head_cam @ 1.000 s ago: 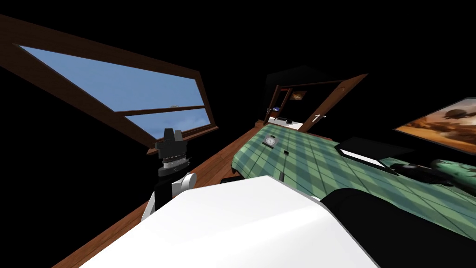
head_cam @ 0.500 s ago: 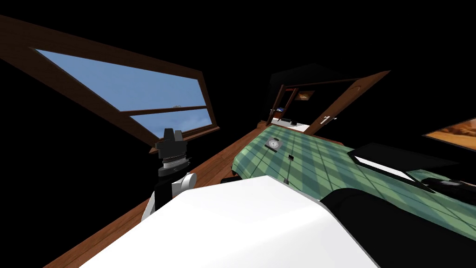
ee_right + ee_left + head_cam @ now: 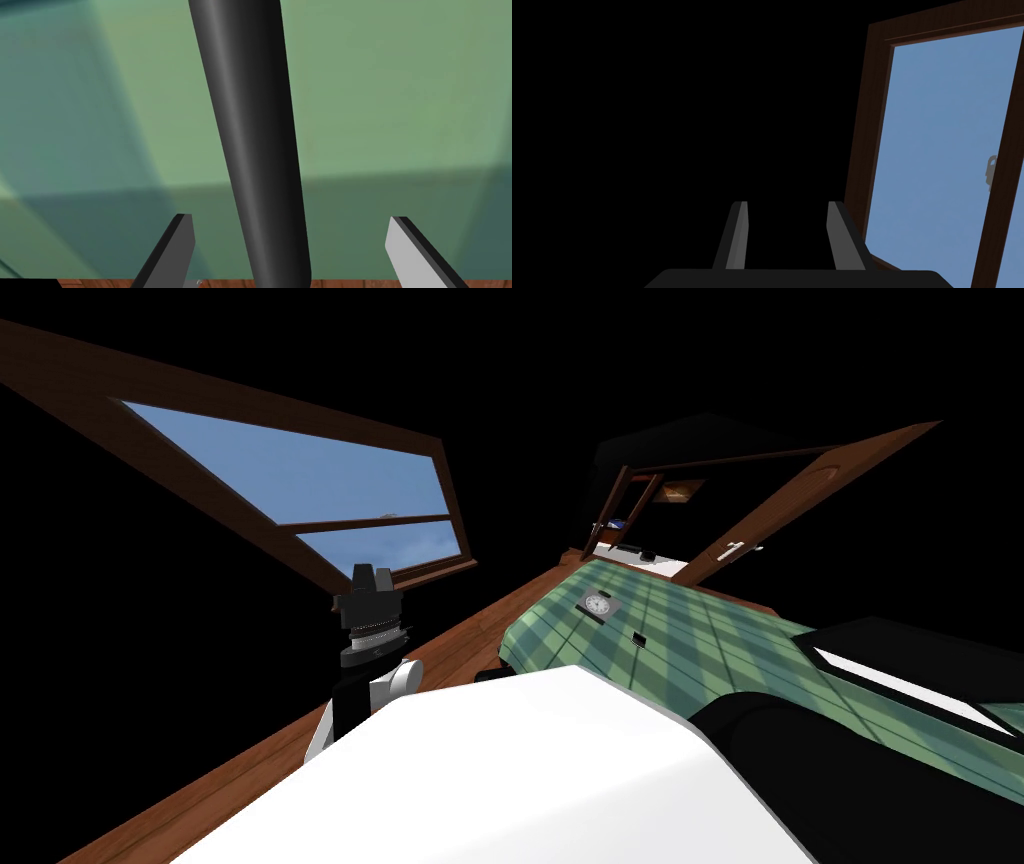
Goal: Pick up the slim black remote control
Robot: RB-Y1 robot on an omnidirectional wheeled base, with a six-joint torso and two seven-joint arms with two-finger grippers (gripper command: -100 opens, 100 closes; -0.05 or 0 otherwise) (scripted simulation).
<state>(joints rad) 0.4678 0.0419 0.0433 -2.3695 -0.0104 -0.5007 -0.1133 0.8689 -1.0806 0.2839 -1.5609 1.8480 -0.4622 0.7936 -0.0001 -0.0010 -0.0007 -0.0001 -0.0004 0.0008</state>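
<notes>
A slim black remote [image 3: 250, 125] lies on a green checked bed cover [image 3: 400, 100]. It runs lengthwise away from my right gripper [image 3: 290, 217], which stands open close above it. One finger is on each side of the remote's near end, and neither touches it. The near end reaches the cover's edge, where brown wood floor [image 3: 400, 284] shows. My left gripper [image 3: 367, 576] is raised beside my chest on the window side. Its fingers [image 3: 738, 235] stand apart with nothing between them.
The bed [image 3: 720, 638] with the green checked cover stretches ahead to the right. On it lie a small clock [image 3: 598, 604], a small black item [image 3: 638, 638] and a black and white slab [image 3: 900, 673]. A brown door [image 3: 800, 508] stands open beyond the bed, and wood floor [image 3: 450, 633] runs alongside it.
My whole body has moved, so the bed, door and window have slid in the picture. The painting at the right has passed out of the picture. The left arm holds its pose.
</notes>
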